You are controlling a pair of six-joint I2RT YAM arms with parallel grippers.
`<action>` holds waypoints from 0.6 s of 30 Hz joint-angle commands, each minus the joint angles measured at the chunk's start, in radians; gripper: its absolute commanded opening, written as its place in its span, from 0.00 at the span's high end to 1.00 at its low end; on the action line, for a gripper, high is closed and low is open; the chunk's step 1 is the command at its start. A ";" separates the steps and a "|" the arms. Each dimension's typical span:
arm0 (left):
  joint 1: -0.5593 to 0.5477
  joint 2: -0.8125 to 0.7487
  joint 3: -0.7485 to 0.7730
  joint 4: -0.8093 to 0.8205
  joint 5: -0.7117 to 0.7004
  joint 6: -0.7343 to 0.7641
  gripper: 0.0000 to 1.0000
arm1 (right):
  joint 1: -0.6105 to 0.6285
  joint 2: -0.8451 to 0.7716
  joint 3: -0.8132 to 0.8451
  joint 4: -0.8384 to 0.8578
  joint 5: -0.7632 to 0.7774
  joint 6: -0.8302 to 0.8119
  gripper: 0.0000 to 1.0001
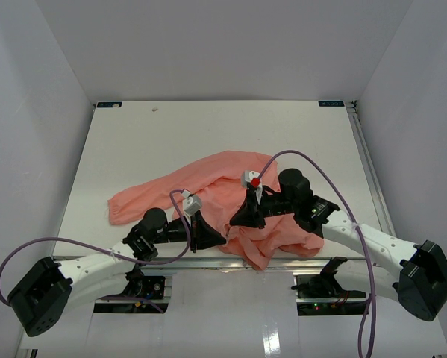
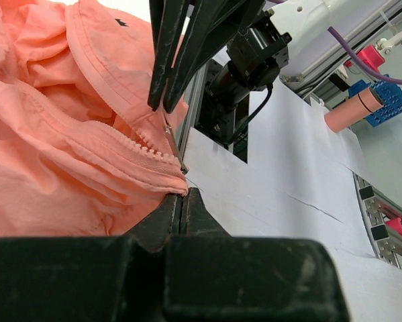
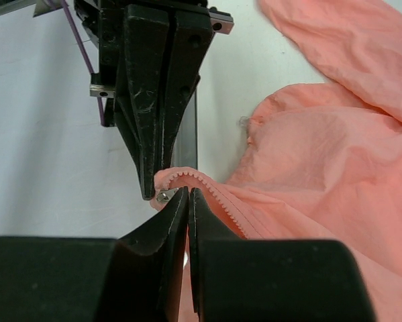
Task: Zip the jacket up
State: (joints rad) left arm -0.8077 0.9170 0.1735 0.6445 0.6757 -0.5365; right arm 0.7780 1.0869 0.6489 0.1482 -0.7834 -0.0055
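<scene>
The salmon-pink jacket (image 1: 208, 183) lies crumpled across the middle of the table, one sleeve trailing left. Both grippers meet at its front corner near the table's edge. My left gripper (image 2: 182, 194) is shut, and the hem corner of the jacket (image 2: 53, 147) ends right in its tips. My right gripper (image 3: 188, 191) is shut at the zipper edge, where the pink teeth (image 3: 214, 191) arch up over the jacket (image 3: 321, 154). A small metal zipper piece (image 3: 164, 196) sits between it and the left gripper (image 3: 150, 194). From above, the left gripper (image 1: 222, 239) and right gripper (image 1: 238, 224) nearly touch.
The table's near edge and metal rail (image 1: 208, 262) run just below the grippers. White walls enclose the table on three sides. Purple cables (image 1: 81, 242) loop off both arms. Beyond the table sit a pink cylinder (image 2: 355, 107) and a blue rack (image 2: 388, 100).
</scene>
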 commanded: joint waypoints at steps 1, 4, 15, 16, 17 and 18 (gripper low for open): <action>-0.003 -0.015 0.018 -0.038 0.063 0.007 1.00 | -0.019 -0.032 -0.014 0.057 0.143 -0.002 0.92; -0.004 -0.002 0.020 -0.023 0.091 0.007 1.00 | -0.029 -0.019 -0.014 0.065 0.165 0.024 0.92; -0.003 0.096 0.043 -0.004 0.174 0.008 1.00 | -0.029 -0.006 0.016 0.197 0.140 0.010 0.92; -0.004 0.104 0.052 -0.019 0.168 0.010 1.00 | -0.027 -0.007 0.018 0.211 0.139 0.010 0.92; -0.004 0.110 0.056 -0.027 0.163 0.013 1.00 | -0.023 -0.010 0.019 0.221 0.138 -0.012 0.92; -0.003 0.115 0.061 -0.034 0.160 0.015 1.00 | -0.020 -0.012 0.020 0.229 0.138 -0.026 0.92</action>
State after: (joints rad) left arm -0.7994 1.0107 0.2117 0.6826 0.7311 -0.5342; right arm 0.7738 1.0849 0.6247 0.2007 -0.7095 0.0252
